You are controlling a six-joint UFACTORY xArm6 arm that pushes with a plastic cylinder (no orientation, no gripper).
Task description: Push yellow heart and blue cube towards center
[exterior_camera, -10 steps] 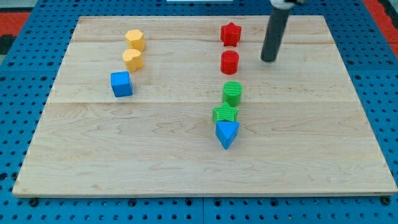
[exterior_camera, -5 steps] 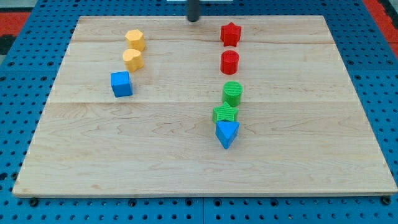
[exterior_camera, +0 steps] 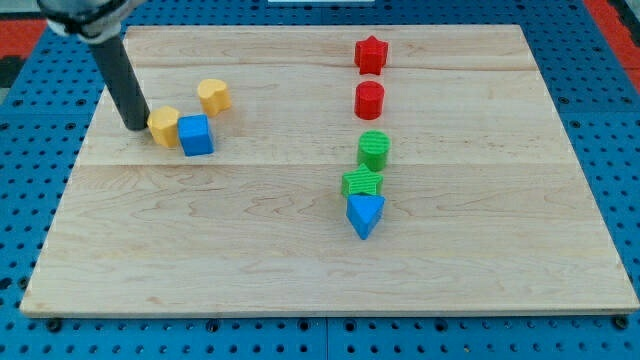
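Observation:
My tip rests on the board at the view's left, touching the left side of a yellow hexagon-like block. That block sits against the left side of the blue cube. The yellow heart lies just above and right of the cube, apart from it. All three sit well left of the board's middle. The dark rod rises from the tip toward the view's top left corner.
A column right of the middle holds a red star, a red cylinder, a green cylinder, a green block and a blue triangle. The wooden board lies on blue pegboard.
The rod has swept from the right side across the top to the left. The upper yellow block has moved down and left, now against the blue cube. Other blocks have not moved.

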